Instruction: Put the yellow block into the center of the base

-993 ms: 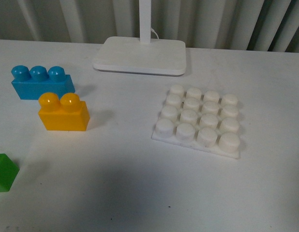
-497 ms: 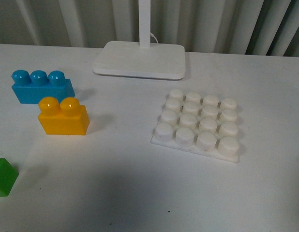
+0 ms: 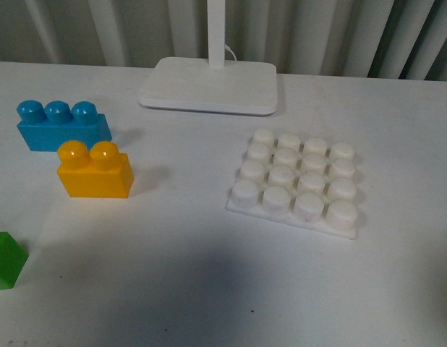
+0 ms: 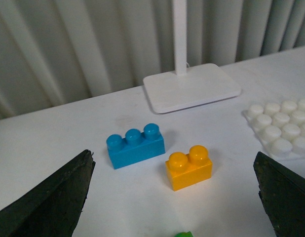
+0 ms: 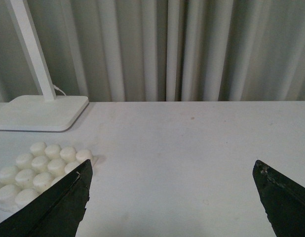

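Front view gives me the yellow block (image 3: 95,171) standing upright on the white tabletop (image 3: 173,282), studs up, well apart from the base (image 3: 296,182), at about 9 o'clock from it. The base lies flat, and all sixteen of its studs are bare. A blue brick (image 3: 62,126) sits near the yellow block at its 11 o'clock; my left wrist view shows a small gap between them. A green block (image 3: 5,259) is cut by the frame edge at the yellow block's 7 o'clock. A white lamp stand (image 3: 209,85) rests at the base's 11 o'clock. The left gripper (image 4: 172,163) hangs above the tabletop facing both bricks, jaws spread wide and released. The right gripper (image 5: 172,165) is likewise released, with the base off to one side.
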### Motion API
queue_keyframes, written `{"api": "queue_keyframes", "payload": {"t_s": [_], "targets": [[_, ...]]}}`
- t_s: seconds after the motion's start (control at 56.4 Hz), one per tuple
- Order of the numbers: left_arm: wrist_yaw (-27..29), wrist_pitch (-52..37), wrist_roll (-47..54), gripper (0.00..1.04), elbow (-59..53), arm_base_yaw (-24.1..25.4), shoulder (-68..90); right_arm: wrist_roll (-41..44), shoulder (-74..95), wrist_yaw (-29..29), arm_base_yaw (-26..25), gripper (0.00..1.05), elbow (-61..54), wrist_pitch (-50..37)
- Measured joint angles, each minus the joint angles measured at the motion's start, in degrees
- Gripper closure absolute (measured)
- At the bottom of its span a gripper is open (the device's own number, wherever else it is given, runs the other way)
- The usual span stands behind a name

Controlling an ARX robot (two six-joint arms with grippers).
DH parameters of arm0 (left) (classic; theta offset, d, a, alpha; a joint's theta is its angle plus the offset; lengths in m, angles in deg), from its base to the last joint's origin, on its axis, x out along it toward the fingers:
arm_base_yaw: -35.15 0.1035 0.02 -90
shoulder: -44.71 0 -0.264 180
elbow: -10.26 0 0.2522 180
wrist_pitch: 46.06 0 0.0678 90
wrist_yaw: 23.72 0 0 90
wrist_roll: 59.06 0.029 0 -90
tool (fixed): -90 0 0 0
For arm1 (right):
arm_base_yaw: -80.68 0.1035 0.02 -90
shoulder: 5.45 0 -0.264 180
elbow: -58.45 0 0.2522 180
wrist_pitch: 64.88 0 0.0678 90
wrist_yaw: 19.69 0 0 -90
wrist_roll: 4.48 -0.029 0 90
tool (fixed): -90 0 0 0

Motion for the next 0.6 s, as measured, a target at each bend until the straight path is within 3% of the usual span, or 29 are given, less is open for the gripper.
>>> {"api": "queue_keyframes", "payload": {"t_s": [0.106, 0.284, 0.603], "targets": [[-5.92, 1.75, 9.92, 0.06, 6.54, -0.92, 9.92, 0.0, 0.0, 0.02, 0.0, 0.09, 0.0, 0.0], [-12.87, 15.1, 28.68, 0.06, 19.93, -4.87, 22.21, 0.0, 0.0, 0.02, 0.0, 0.09, 0.0, 0.0], [-10.14, 45.0, 57.31, 0.06, 45.97, -7.28, 43.71, 0.0, 0.0, 0.02, 0.0, 0.09, 0.0, 0.0]]}}
